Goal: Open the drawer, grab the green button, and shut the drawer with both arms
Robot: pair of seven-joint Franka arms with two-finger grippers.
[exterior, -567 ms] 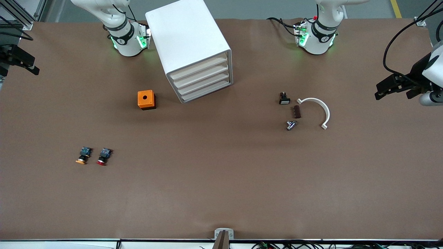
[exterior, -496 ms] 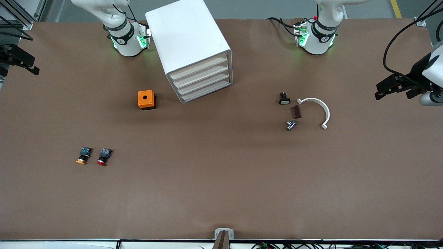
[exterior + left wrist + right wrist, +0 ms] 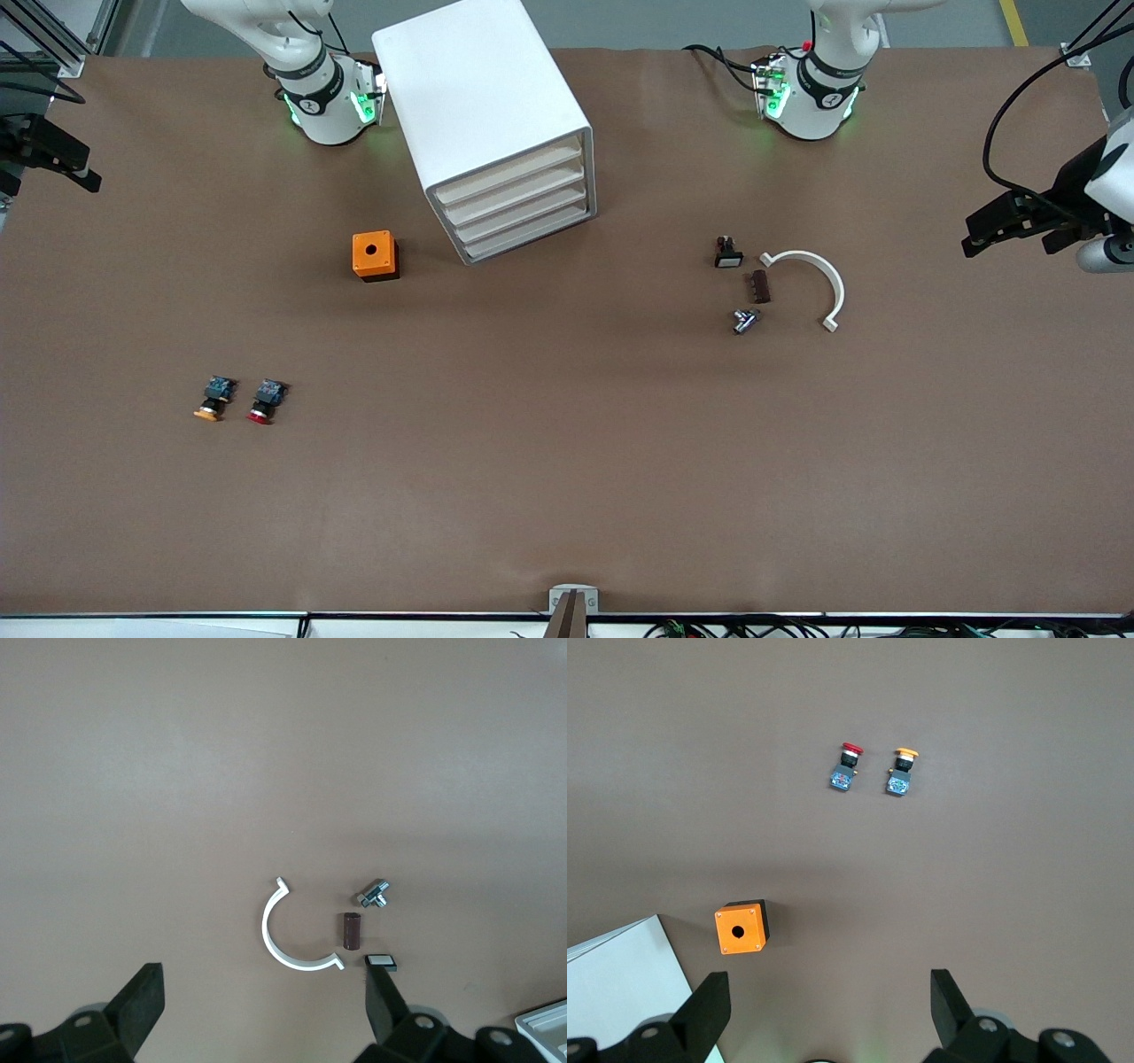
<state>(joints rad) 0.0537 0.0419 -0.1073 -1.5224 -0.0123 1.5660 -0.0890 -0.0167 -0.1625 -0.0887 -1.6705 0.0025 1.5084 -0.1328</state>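
A white cabinet [image 3: 483,106] stands between the two arm bases, with four cream drawer fronts all shut. The drawer [image 3: 523,223] is among the lower two. The button is hidden. My left gripper [image 3: 982,234] hangs open over the table's edge at the left arm's end. In the left wrist view the left gripper [image 3: 263,1010] holds nothing and has loose parts on the table below. My right gripper [image 3: 78,173] hangs over the edge at the right arm's end. In the right wrist view the right gripper [image 3: 830,1010] is open and empty.
An orange box [image 3: 375,255] with a hole sits beside the cabinet. An orange-capped button [image 3: 213,399] and a red-capped one [image 3: 265,401] lie nearer the camera. A white curved clip [image 3: 815,279], a brown cylinder [image 3: 760,286], a metal fitting [image 3: 744,320] and a small black part [image 3: 728,253] lie toward the left arm's end.
The left gripper has drifted slightly toward its own end of the table. The right arm, the cabinet and the loose parts have not moved.
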